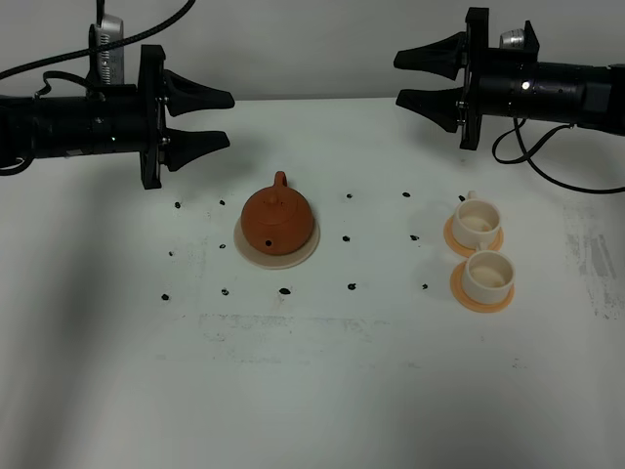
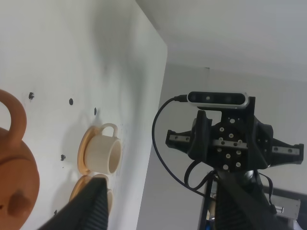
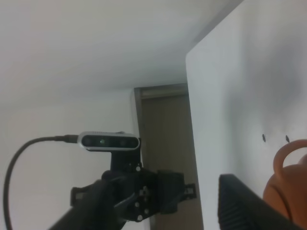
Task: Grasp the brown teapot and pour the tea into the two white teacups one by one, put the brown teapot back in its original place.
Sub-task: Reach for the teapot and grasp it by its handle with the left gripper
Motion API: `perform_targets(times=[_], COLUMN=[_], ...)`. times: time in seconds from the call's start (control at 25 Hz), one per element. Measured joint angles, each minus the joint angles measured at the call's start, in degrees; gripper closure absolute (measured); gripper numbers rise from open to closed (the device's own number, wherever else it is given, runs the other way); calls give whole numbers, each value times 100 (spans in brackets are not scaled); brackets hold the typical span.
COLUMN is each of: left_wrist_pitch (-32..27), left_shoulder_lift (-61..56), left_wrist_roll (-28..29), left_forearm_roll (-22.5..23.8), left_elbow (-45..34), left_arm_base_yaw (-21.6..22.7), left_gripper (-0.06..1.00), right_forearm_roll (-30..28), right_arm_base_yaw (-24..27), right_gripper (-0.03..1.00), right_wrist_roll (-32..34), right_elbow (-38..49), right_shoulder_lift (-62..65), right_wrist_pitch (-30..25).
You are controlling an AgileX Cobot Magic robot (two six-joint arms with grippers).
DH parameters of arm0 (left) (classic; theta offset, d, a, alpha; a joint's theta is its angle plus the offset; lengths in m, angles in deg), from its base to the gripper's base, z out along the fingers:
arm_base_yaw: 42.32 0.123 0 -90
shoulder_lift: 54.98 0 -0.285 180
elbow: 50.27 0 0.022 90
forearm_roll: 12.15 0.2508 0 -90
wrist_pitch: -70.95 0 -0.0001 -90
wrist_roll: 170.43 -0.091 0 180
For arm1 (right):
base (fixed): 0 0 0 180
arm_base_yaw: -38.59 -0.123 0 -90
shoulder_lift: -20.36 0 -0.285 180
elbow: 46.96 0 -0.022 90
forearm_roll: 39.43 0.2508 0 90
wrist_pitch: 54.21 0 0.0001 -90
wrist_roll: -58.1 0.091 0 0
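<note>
The brown teapot (image 1: pixel 277 217) sits upright on its cream saucer (image 1: pixel 306 248), left of the table's middle, lid on. Part of the teapot (image 2: pixel 14 167) shows in the left wrist view, and its handle (image 3: pixel 288 158) in the right wrist view. The two white teacups (image 1: pixel 477 221) (image 1: pixel 487 274) stand on orange coasters at the right, one behind the other. My left gripper (image 1: pixel 223 119) hovers open above the table, behind and left of the teapot, holding nothing. My right gripper (image 1: pixel 402 78) hangs open high at the back right, behind the cups, also empty.
Small black marks (image 1: pixel 284 290) dot the white table around the teapot and cups. The table's far edge (image 1: pixel 312 99) meets a pale wall. Cables (image 1: pixel 547 171) trail from the right arm.
</note>
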Motion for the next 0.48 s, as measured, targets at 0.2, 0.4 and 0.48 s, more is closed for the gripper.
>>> perform_targets(times=[0.2,0.4,0.48], left_wrist_pitch=[0,-48,-26], left_shoulder_lift=[0,-12,-98], left_wrist_roll=[-97,-740,-987], left_forearm_roll=[0,45,218], left_elbow=[0,0,0], left_arm_base_yaw=[0,0,0], left_gripper=[47,47,47], right_forearm_roll=[-29,-205,-400], right_arm_base_yaw=[0,0,0], right_gripper=[50,50,50], right_wrist_roll=[-277,-961,-1211], right_elbow=[0,0,0], right_shoulder_lift=[0,7,103], right_wrist_pitch=[0,0,110])
